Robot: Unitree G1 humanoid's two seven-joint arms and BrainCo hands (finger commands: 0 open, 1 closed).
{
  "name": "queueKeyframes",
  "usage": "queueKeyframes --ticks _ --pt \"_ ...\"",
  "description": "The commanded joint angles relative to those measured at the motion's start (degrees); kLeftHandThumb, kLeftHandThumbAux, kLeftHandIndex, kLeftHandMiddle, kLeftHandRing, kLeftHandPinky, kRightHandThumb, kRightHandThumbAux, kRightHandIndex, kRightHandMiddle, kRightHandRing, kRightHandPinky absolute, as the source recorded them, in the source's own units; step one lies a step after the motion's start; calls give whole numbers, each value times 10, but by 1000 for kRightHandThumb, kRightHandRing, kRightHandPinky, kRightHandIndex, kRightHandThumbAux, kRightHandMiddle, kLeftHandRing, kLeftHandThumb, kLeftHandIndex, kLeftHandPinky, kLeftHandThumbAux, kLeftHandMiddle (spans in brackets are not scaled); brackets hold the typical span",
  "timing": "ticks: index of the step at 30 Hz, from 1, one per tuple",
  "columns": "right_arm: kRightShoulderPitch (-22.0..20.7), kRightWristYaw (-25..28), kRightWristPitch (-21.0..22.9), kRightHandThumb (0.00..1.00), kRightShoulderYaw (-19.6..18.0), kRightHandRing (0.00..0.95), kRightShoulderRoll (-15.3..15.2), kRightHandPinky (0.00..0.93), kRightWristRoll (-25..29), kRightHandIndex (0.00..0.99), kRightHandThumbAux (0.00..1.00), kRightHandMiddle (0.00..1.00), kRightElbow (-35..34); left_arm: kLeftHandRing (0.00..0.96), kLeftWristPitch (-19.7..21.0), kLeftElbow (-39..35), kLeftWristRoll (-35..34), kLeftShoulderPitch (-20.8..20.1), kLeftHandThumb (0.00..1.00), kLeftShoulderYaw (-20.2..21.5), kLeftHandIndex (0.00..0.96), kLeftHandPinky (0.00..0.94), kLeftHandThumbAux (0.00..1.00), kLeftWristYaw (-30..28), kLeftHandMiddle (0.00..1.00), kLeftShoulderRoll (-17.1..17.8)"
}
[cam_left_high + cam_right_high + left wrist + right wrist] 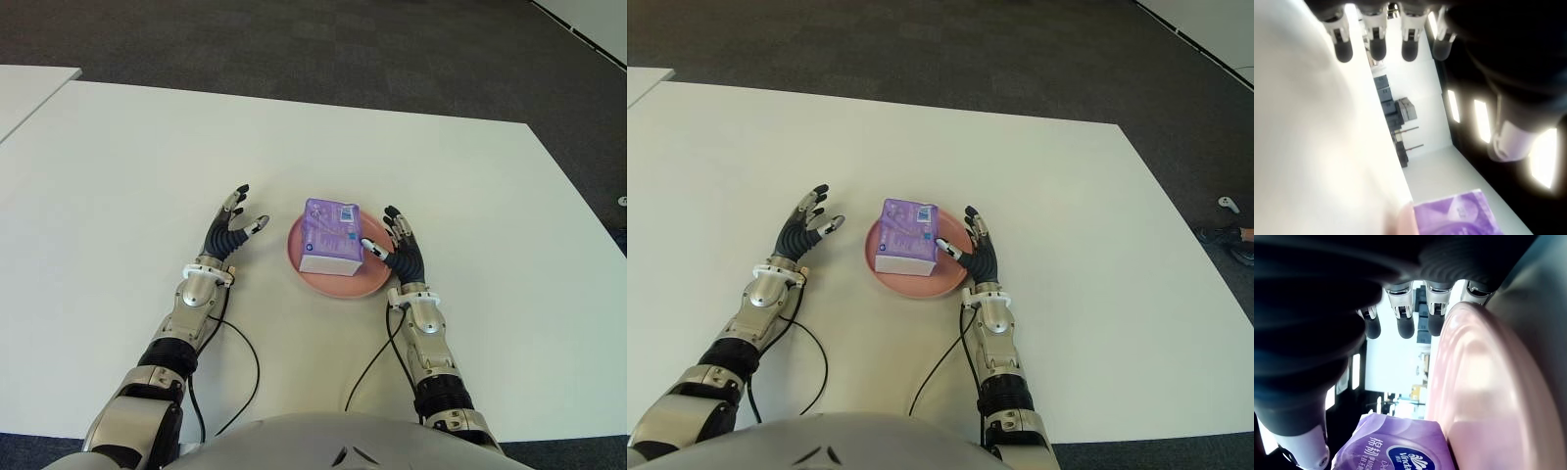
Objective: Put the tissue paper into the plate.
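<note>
Right hand (404, 253) released, fingers spread, beside plate (367, 284); tissue pack (331, 236) lies in it, just inboard. Left hand (231, 229) released, empty. Placement apparently done.

We can read "Vinda" in white on a blue oval badge on the purple tissue pack (1396, 450), seen in the right wrist view, with white Chinese characters printed just beside the badge. From the eye views the pack's small label is too tiny for us to read.
</note>
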Motion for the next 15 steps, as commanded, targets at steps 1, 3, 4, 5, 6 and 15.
queueKeyframes --ticks 1,3,4,5,6,15 --pt "35 5 35 0 -1 0 0 16 3 13 735 31 30 0 -22 44 16 29 0 -10 0 0 577 4 0 -1" --pt "34 6 34 0 -2 0 -1 16 4 13 736 30 33 0 -36 54 20 28 0 -10 0 0 574 12 0 -2" --pt "33 6 34 0 -2 0 -1 15 4 12 735 30 34 0 -41 59 21 27 0 -9 0 0 573 14 0 -3" --pt "33 5 33 0 -2 0 -1 15 3 12 735 30 34 0 -49 63 20 26 0 -8 0 0 573 16 0 -5" --pt "33 5 32 0 -2 0 -1 13 3 12 733 29 35 0 -54 66 20 25 0 -7 0 0 573 18 0 -6" --pt "32 5 33 0 -4 0 -6 9 2 5 726 18 39 0 -114 93 -57 6 1 27 0 0 563 -29 0 -37"
